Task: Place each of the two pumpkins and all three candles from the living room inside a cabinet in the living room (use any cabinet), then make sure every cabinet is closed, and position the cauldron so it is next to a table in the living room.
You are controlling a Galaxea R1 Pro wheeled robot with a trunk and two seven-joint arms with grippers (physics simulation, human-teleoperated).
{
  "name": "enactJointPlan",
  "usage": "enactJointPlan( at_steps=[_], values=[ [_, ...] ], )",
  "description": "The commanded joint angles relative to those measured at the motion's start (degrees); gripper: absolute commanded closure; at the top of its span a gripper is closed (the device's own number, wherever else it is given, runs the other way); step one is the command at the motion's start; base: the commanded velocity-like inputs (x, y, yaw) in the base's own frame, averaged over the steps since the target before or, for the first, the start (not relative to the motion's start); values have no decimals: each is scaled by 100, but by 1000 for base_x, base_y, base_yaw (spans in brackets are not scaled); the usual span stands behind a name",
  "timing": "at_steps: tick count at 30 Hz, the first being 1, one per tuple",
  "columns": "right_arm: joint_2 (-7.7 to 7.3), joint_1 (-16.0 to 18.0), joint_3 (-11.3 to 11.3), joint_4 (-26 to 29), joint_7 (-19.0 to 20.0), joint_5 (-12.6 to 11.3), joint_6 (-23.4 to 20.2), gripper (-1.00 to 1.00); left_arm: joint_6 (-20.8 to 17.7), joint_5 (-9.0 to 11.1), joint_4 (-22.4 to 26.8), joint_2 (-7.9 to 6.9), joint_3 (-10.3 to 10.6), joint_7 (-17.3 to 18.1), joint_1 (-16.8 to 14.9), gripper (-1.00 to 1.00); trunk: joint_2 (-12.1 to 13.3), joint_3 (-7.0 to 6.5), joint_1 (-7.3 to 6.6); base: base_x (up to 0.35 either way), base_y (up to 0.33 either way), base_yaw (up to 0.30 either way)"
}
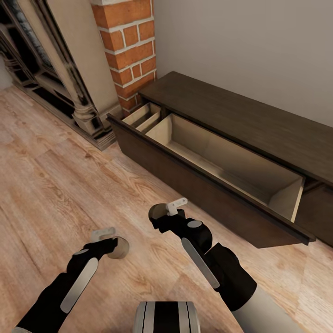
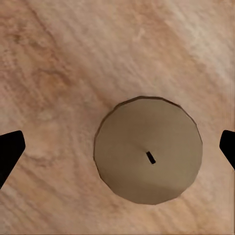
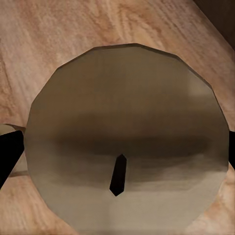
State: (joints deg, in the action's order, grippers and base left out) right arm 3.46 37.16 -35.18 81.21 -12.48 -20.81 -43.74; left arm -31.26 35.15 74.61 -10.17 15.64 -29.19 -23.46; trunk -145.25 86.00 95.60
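Left gripper [image 1: 111, 237] low over the wood floor [image 1: 51, 185], jaws spread wide, dark fingertips [image 2: 10, 149] at the two edges of the left wrist view. One candle [image 2: 148, 149], tan, squat, with a short dark wick, upright on the floor between those spread jaws, nearer one fingertip than the other and touching neither; in the head view the same candle [image 1: 121, 247] just beside the left gripper's tip. Right gripper [image 1: 165, 213] held higher, in front of the cabinet [image 1: 240, 120], jaws pinching a second candle [image 3: 126, 137]; dark fingertips [image 3: 9, 152] pressed against its opposite sides in the right wrist view, its round top and wick facing the camera, floor well below it. In the head view that second candle [image 1: 158, 211] at the right gripper's tip, short of the cabinet's front. Cabinet drawer [image 1: 222, 162] pulled out beyond the right jaws, pale interior exposed, divided into compartments at its brick-side end. Brick column [image 1: 127, 46] and dark fireplace surround [image 1: 51, 78] farther off, beyond the left jaws.
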Motion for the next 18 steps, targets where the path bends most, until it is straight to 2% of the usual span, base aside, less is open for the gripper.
enactJointPlan(
  at_steps=[1,9,18],
  values=[
    [-1,4,-7,6,-55,-72,-12,100,11,59,-16,5,19,-58,-18,-100,-2,4,-1,1,1,0],
    [-7,-4,-12,15,-58,-65,-12,100,74,66,-99,47,34,-45,-66,-100,-2,4,-1,142,0,0],
    [-7,-7,-15,18,-59,-68,-12,100,116,82,-176,120,33,-24,-94,-100,-2,4,-1,34,0,0]
  ],
)
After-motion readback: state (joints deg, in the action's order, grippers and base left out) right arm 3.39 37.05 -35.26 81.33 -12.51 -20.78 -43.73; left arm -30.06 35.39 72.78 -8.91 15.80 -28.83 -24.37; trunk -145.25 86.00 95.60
